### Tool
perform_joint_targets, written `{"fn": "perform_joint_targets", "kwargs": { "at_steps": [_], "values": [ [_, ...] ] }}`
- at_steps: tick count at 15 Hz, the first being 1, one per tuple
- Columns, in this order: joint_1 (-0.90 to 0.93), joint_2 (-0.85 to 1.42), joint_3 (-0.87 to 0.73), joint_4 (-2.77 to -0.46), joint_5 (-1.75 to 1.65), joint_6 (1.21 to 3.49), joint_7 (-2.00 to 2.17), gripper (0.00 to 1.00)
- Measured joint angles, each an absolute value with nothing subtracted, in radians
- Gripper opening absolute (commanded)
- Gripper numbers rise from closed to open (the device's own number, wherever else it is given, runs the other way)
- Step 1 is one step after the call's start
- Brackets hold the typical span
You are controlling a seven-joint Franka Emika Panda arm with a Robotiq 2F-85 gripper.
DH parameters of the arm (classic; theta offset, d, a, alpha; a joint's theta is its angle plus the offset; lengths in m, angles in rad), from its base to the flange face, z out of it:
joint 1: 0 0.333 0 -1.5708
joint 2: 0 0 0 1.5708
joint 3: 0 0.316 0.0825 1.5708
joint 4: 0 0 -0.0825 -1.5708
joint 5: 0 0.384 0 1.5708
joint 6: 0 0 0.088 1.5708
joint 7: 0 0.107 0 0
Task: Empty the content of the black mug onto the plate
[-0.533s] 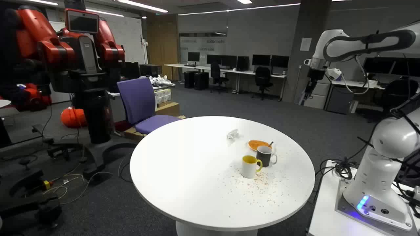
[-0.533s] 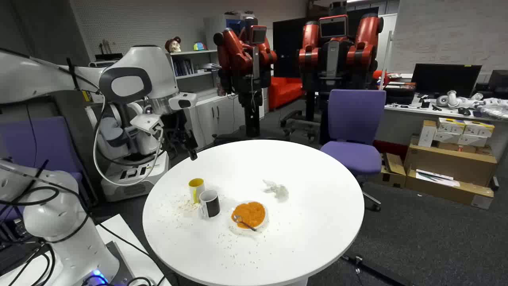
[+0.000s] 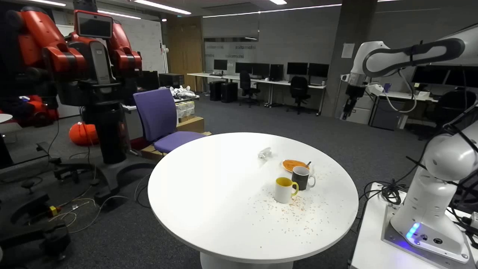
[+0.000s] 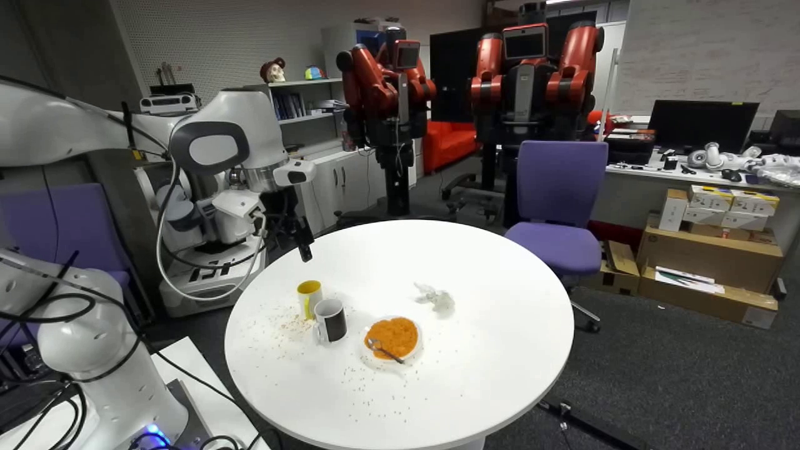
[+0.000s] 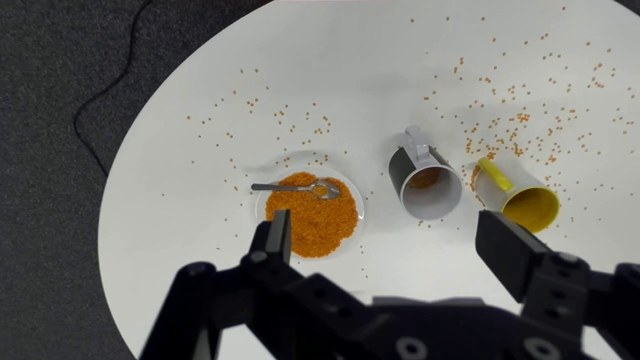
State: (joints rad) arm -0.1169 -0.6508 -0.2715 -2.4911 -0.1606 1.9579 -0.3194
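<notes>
blk mug nr plate, grpr wide

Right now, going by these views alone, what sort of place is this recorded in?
Most likely a robotics lab. An exterior view shows two red two-armed robots and what looks like a whiteboard; a row of monitors stands in the background of an exterior view.

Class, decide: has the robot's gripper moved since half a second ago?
Yes, downward in the picture: in an exterior view, the gripper sits slightly lower against the white table.
</notes>
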Motion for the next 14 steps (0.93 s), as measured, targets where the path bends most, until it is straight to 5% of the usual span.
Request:
{"fn": "perform_joint_targets", "kwargs": {
  "at_steps": [8, 14],
  "values": [
    [-0.081, -0.374, -0.199, -2.639, -0.127, 2.32, -0.25, 1.0],
    [-0.055, -0.277, -0.178, -2.641, -0.074, 2.36, -0.254, 1.0]
  ]
}}
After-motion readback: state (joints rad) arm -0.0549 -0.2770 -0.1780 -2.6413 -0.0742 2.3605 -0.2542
